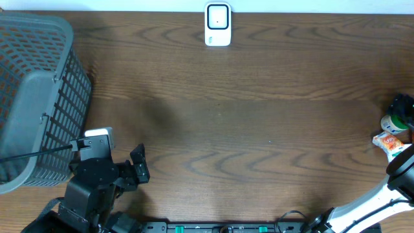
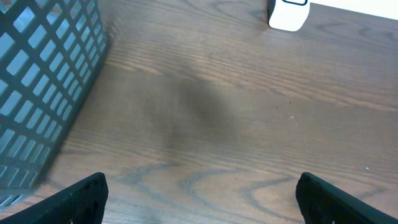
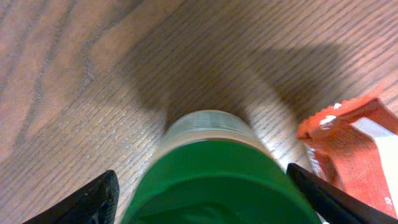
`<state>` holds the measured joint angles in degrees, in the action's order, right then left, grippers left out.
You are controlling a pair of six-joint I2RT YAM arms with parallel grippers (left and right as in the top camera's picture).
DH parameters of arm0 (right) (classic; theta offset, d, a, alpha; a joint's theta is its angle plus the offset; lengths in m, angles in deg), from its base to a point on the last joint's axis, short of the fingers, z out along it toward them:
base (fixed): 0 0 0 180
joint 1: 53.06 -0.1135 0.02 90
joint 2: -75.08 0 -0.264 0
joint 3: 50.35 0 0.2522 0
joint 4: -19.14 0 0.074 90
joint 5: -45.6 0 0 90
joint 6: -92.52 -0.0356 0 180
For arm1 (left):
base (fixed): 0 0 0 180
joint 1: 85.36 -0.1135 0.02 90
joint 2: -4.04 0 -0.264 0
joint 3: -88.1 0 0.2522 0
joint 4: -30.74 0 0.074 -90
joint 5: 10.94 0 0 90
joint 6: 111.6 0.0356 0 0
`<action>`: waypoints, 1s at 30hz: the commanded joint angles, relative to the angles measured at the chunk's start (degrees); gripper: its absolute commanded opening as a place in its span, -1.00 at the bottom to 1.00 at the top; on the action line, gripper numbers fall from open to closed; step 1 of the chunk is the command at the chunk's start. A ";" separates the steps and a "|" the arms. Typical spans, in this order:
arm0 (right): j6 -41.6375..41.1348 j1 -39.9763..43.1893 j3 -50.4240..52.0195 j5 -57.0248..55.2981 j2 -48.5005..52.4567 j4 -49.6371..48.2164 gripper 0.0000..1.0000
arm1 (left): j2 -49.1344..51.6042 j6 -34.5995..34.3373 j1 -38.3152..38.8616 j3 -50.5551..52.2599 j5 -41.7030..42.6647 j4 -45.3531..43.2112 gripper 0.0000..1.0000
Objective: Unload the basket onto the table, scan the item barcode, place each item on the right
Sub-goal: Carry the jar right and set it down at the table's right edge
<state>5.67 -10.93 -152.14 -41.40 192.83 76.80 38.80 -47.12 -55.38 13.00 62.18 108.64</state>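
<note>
The item, a pale jar with a green lid (image 3: 214,134), stands at the table's far right edge (image 1: 391,123). My right gripper (image 3: 202,186) hangs right over it, one finger on each side of the lid. Its jaws are open, and a strip of table shows between the left finger (image 3: 93,199) and the lid. In the overhead view that gripper (image 1: 401,109) is partly cut off by the frame edge. The white barcode scanner (image 1: 218,24) stands at the far middle of the table (image 2: 288,14). My left gripper (image 2: 202,193) sits wide open and holds nothing at the near left (image 1: 140,163).
An orange snack packet (image 3: 348,155) lies just in front of the jar (image 1: 388,141). A grey mesh basket (image 1: 35,97) fills the left side, close to my left arm (image 2: 43,81). Bare wood table (image 1: 246,129) spans the space between the arms and the scanner.
</note>
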 commanded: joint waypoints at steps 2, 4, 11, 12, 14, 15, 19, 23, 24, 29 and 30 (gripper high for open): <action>-0.35 -0.17 0.68 0.17 -0.44 -0.46 0.61 | 0.02 -0.22 -0.39 0.28 -0.76 0.11 0.94; -0.35 -0.20 0.68 0.35 -0.44 -0.48 0.61 | 0.02 -0.24 -0.39 0.26 -0.76 0.11 0.94; -0.57 -0.22 0.42 2.08 -0.66 -0.44 0.98 | 0.02 -0.24 -0.39 0.26 -0.76 0.11 0.94; -0.55 -0.22 0.13 2.03 -0.72 -0.46 0.99 | 0.02 -0.22 -0.39 0.28 -0.76 0.11 0.94; -0.59 -0.22 -0.57 2.08 -1.14 -0.46 0.98 | 0.02 -0.22 -0.39 0.26 -0.76 0.11 0.94; -0.59 -0.24 -1.05 2.08 -1.46 -0.44 0.98 | 0.02 -0.24 -0.39 0.26 -0.74 0.11 0.94; -0.57 -0.22 -3.17 2.05 -4.24 -0.44 0.98 | 0.02 -0.22 -0.39 0.26 -0.76 0.09 0.94; -0.57 -0.17 -5.16 1.88 -8.63 -0.46 0.99 | 0.02 -0.22 -0.39 0.26 -0.79 -0.04 0.94; -0.55 -0.15 -5.53 1.44 -10.03 -0.63 0.98 | 0.02 -0.22 -0.39 0.26 -0.79 -0.76 0.94; -0.52 -0.22 -6.08 -0.98 -19.06 -2.89 0.98 | 0.02 0.07 -0.39 0.26 0.55 -4.72 0.94; -0.63 -0.24 -6.08 -0.42 -21.00 -3.54 0.98 | 0.02 1.01 -0.39 0.26 -0.87 -6.05 0.94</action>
<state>5.50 -10.93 -156.67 -41.20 177.38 74.07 38.80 -47.05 -55.38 13.00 62.40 104.14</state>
